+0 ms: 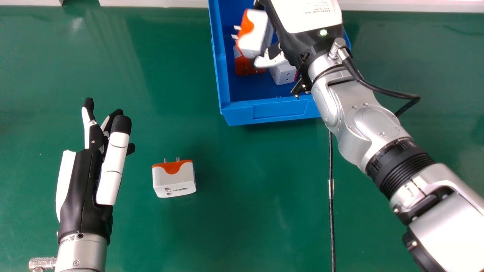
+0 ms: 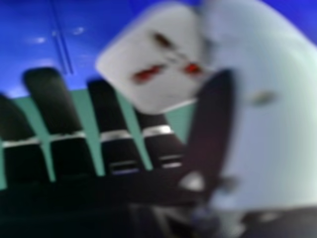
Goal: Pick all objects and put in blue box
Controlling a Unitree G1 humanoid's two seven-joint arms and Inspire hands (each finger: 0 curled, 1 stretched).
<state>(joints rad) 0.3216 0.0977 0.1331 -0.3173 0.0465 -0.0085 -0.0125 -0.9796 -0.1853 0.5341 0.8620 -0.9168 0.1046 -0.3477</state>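
Note:
My right hand [image 1: 275,56] is over the blue box [image 1: 242,111], its thumb and fingers pinching a tilted white-and-orange plug adapter [image 1: 256,36] with prongs pointing left. In the right hand view, the adapter [image 2: 153,59] lies between the thumb and nearest finger of my right hand [image 2: 210,124]. Inside the box are a red-orange adapter [image 1: 245,66], partly covered by the pinched one, and a white adapter [image 1: 283,72] under the hand. Another white-and-orange adapter [image 1: 174,179] stands on the green table, prongs away from me. To its left, my left hand [image 1: 85,185] is open and empty.
The green table [image 1: 242,226] surrounds the box. A black cable [image 1: 331,219] runs down the table from below the right forearm, and another cable loops beside the right wrist. A pale ledge [image 1: 151,3] borders the table's far edge.

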